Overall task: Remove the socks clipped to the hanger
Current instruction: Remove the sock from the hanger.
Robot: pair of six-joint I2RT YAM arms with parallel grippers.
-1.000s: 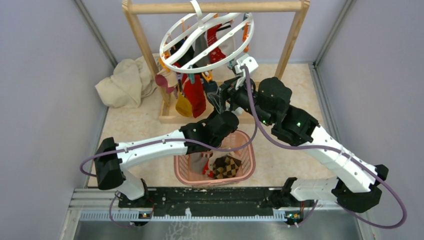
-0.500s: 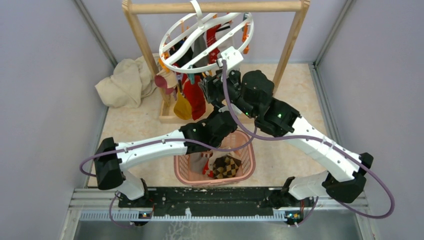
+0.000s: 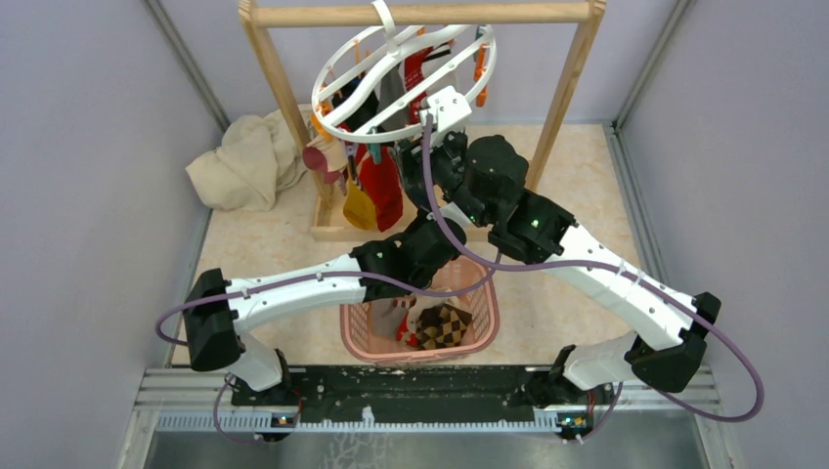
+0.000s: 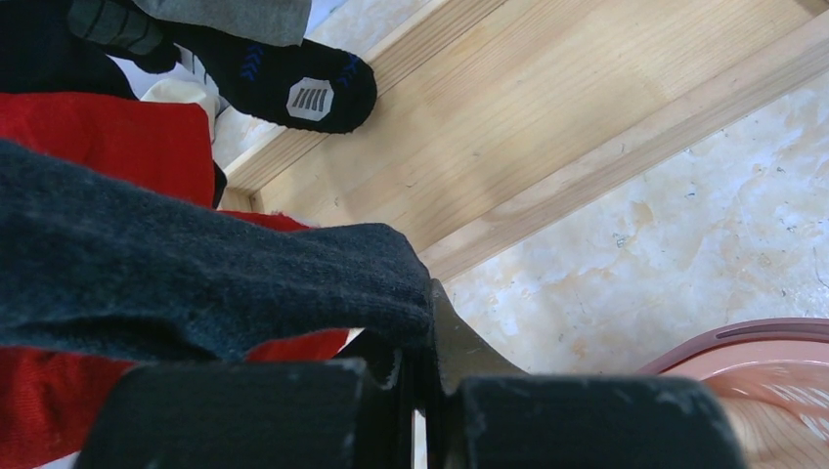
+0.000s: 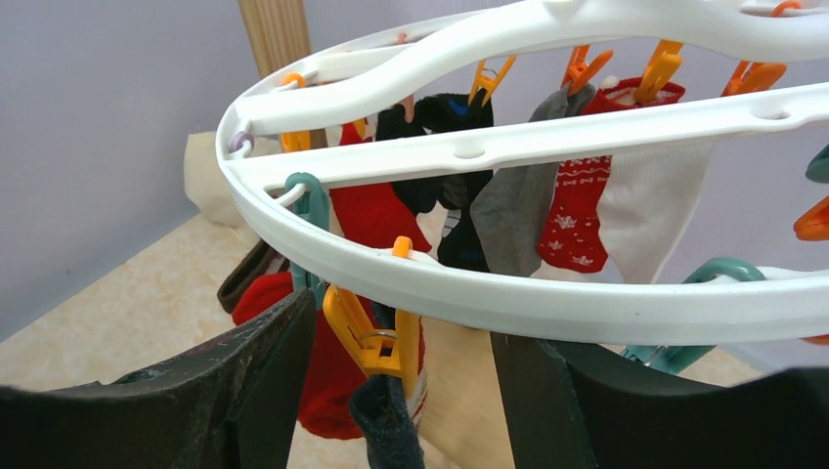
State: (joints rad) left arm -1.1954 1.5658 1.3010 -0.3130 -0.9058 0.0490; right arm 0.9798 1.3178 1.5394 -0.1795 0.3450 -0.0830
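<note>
Beneath the hanger (image 5: 547,293), right gripper (image 5: 401,383) stood spread around an orange clip (image 5: 357,332); left gripper (image 4: 415,391) clenched a dark sock (image 4: 196,283).

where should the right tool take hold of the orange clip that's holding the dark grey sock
Probably pinch the orange clip on its splayed upper arms, just below the white hanger ring, closing in from both sides. It hangs upright with its lower end biting the dark grey sock, and the open right tool straddles it at about that height.

The dark sock (image 4: 196,283) runs off the left edge.
</note>
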